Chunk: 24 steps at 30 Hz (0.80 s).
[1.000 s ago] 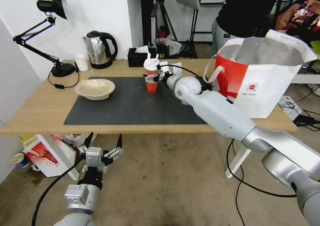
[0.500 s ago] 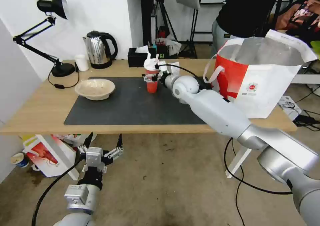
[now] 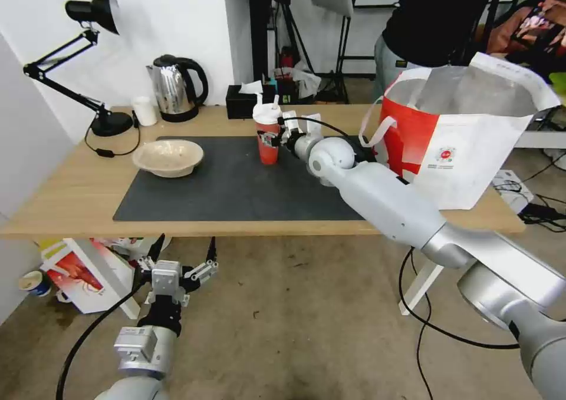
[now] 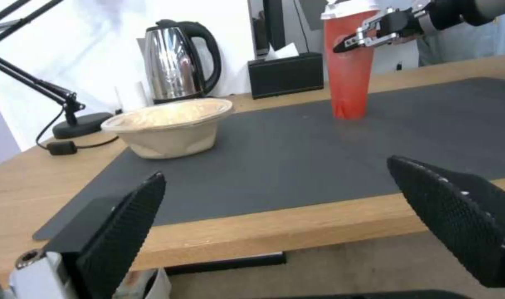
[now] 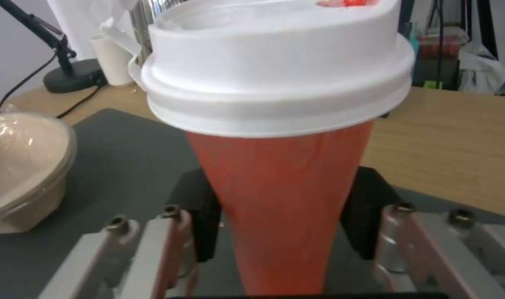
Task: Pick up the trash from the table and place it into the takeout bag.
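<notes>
Since a second ago right gripper (image 3: 273, 139) has clamped the cup (image 3: 268, 136) between its pads (mat beneath); left gripper (image 3: 180, 257) is spread in front of the table (image 3: 71, 200)

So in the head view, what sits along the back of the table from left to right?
Desk lamp → small white cup → kettle → black tissue box → red cup, with the right gripper at it → takeout bag.

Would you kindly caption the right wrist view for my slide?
Right gripper shut on the red cup, beige bowl nearby.
</notes>
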{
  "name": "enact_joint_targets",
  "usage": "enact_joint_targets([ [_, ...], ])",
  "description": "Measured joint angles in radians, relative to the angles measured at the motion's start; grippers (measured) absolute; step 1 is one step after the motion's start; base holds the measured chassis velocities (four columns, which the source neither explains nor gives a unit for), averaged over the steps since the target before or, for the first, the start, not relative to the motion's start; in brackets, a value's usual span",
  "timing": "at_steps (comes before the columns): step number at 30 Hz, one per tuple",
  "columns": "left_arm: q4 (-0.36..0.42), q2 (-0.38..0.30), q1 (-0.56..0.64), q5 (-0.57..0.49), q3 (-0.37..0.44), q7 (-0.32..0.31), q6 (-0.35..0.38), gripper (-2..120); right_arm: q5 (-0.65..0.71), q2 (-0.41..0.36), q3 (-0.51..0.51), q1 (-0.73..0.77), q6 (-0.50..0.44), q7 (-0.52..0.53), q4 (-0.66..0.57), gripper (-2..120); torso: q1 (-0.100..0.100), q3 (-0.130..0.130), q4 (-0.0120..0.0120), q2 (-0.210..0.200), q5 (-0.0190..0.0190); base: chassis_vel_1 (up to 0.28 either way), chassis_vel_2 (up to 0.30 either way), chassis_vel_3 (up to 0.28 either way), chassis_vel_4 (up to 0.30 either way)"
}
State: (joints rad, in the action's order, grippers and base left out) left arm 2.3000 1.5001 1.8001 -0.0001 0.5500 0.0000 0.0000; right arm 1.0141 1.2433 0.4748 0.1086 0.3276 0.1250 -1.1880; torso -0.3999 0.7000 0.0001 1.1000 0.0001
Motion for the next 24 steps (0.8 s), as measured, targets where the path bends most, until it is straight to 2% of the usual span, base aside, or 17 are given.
enact_joint_targets([
  [3,0.000,0.000,0.000,0.000,0.000,0.000,0.000,100,0.001,-0.009,0.000,0.003,0.000,-0.002,-0.012,32,0.000,0.000,-0.0001,0.000,0.0000,0.000,0.000,0.000,0.000],
  [12,0.000,0.000,0.000,0.000,0.000,0.000,0.000,100,0.016,-0.038,-0.012,-0.006,0.001,-0.004,-0.058,14,0.000,0.000,-0.0001,0.000,0.0000,0.000,0.000,0.000,0.000],
  [16,0.000,0.000,0.000,0.000,0.000,0.000,0.000,100,0.033,-0.057,-0.036,-0.016,0.003,0.002,-0.093,9,0.000,0.000,-0.0002,0.000,0.0000,0.000,0.000,0.000,0.000],
  [24,0.000,0.000,0.000,0.000,0.000,0.000,0.000,100,0.080,-0.101,-0.074,-0.061,0.012,0.029,-0.179,9,0.000,0.000,-0.0001,0.000,-0.0001,0.000,0.000,0.000,0.000],
])
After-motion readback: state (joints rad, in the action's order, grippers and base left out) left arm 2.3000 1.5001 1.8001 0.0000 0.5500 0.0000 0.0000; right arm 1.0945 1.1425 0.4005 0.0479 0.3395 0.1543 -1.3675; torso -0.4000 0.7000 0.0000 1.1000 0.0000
